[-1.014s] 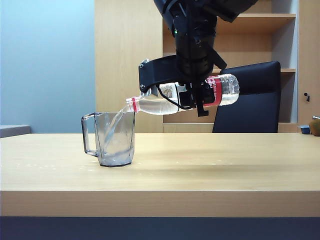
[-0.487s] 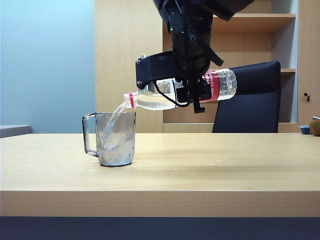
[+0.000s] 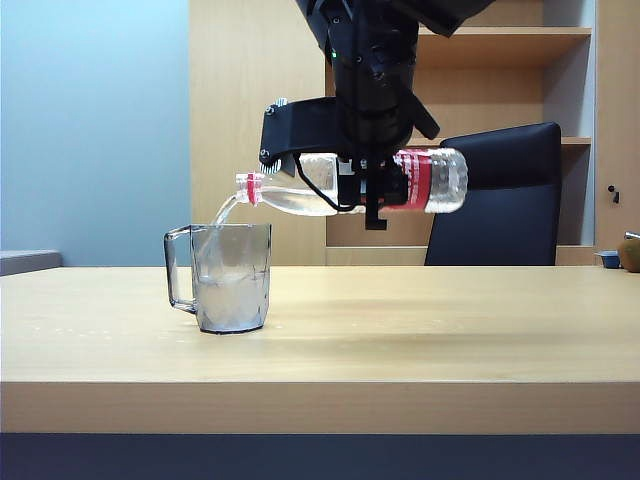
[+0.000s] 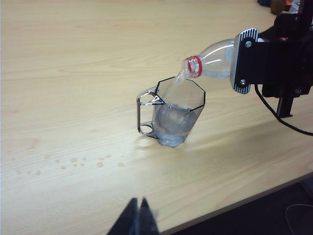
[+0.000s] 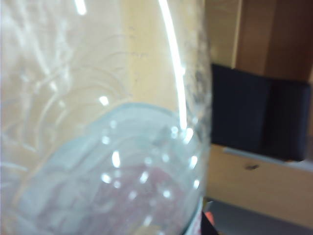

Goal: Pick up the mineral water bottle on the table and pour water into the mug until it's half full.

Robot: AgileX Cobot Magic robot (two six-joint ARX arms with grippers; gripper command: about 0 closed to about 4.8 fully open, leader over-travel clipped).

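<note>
The mineral water bottle [image 3: 440,180] lies almost level above the table [image 3: 420,330], its pink-ringed open mouth over the mug's far rim. My right gripper [image 3: 366,190] is shut on the bottle's middle, by the red label. A thin stream of water [image 3: 225,210] falls into the faceted clear mug [image 3: 232,280], which stands upright with its handle to the left and water in its lower part. In the left wrist view the mug [image 4: 176,115] and bottle [image 4: 212,61] show beyond my left gripper [image 4: 138,205], shut and empty near the table's front edge. The bottle [image 5: 98,122] fills the right wrist view and hides the fingers.
A black chair [image 3: 500,200] and wooden shelves [image 3: 520,40] stand behind the table. Several water drops [image 4: 73,160] lie on the wood near the mug. Small objects [image 3: 625,255] sit at the far right edge.
The right gripper has carried the bottle a little left and rolled it nearer to level, lifting its mouth. The water in the mug stands higher. The left gripper has not moved.
</note>
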